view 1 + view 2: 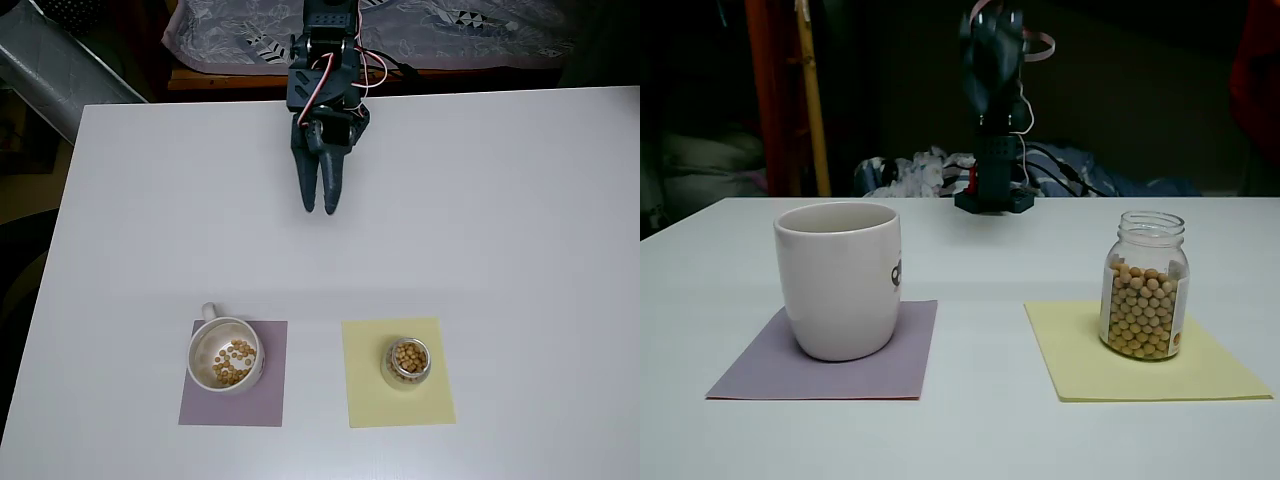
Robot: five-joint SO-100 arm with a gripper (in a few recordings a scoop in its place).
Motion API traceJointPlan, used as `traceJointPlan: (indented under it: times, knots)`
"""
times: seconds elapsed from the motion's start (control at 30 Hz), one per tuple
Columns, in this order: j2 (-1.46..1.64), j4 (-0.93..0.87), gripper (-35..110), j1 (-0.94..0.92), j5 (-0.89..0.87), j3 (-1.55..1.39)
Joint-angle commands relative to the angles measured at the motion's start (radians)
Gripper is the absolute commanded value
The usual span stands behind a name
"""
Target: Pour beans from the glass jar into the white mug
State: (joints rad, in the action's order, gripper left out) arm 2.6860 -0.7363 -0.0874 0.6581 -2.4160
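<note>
In the overhead view the white mug (225, 353) stands on a mat (235, 400) left of the glass jar (406, 362), which stands on its own mat (380, 400), beans (408, 356) in both, and the hand (322, 208) hangs well behind them over the surface (500, 200).

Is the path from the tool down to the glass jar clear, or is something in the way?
Nothing visible blocks it. In the overhead view bare white table lies between the tool and the glass jar on its yellow mat. The white mug stands off to the left on a purple mat.
</note>
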Motion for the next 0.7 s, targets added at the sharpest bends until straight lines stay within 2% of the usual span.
traceJointPlan:
  times: [0.0,0.23,0.37,0.47,0.67]
  knots:
    - [-0.232,0.055,28,0.005,0.156,0.209]
    - [-0.474,0.385,29,0.029,0.592,0.207]
    - [-0.557,0.612,33,0.06,0.764,0.11]
    - [-0.649,0.874,38,0.092,0.867,-0.008]
    - [-0.971,1.359,45,0.16,0.931,-0.114]
